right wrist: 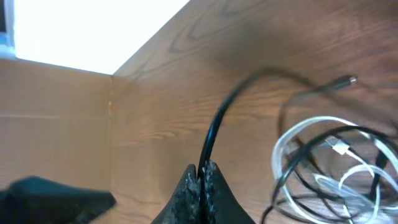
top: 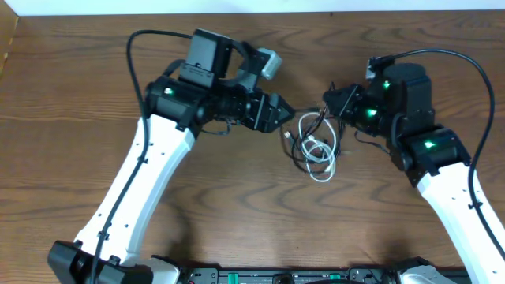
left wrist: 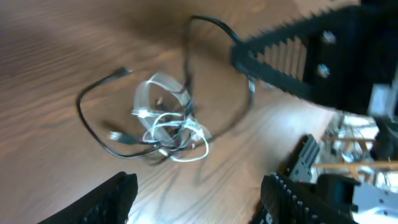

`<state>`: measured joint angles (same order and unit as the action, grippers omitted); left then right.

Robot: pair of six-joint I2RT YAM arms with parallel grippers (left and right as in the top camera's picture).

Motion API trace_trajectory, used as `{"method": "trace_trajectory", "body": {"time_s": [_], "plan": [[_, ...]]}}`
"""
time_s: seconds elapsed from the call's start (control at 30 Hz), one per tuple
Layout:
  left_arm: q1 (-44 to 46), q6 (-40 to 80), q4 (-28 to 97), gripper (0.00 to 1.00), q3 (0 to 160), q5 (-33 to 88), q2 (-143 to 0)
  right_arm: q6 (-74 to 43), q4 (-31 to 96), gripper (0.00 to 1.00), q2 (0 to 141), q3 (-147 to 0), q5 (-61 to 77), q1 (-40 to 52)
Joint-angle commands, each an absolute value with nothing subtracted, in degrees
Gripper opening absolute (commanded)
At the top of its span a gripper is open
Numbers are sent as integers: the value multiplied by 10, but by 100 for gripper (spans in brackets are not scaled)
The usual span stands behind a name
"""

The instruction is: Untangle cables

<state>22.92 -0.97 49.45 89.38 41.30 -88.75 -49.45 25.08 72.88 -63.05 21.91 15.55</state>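
So the wood-grain desk [top: 79,118] fills pretty much the whole overhead shot. The two white-and-black arms come in from the bottom edge, with the left arm [top: 150,173] and right arm [top: 458,197] both bending in toward the middle of the far half.

The left pincer [top: 280,113] is released. In its own wrist cam the two toothed fingers [left wrist: 112,199] sit wide apart with nothing between them. It's up above the desk, just beside the left side of the mess and not touching it.

The right pincer [top: 331,101] is at the upper right of the pile, clenched on a black cable [right wrist: 217,124]. The right wrist cam shows it clearest: the tips are pinched together and the cable comes straight out of them, then arcs over toward the rest of the bundle.

The cable tangle [top: 316,146] hangs in the air above the desk between the two pincers, a bit nearer the camera than their tips. It's thin black leads looped through a white cable [left wrist: 163,81] that's coiled a few times in the middle, and one black loop swings out wide to the left in the left wrist view.

Smallest bit: a little metal-tipped plug [right wrist: 351,79] on a black lead, hanging just past the white coil.
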Motion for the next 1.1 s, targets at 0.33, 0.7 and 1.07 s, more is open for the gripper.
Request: {"method": "trace_trajectory", "body": {"time_s": [0.33,0.7,1.07], "plan": [[296,-11,403,67,894,433,-984,-486,249,1,729,-633,316,96],[304,-24,358,68,894,473,-998,-475,251,1,729,-633,315,82],[319,-24,329,63,894,517,-1000,-471,229,1,729,-633,317,82]]}}
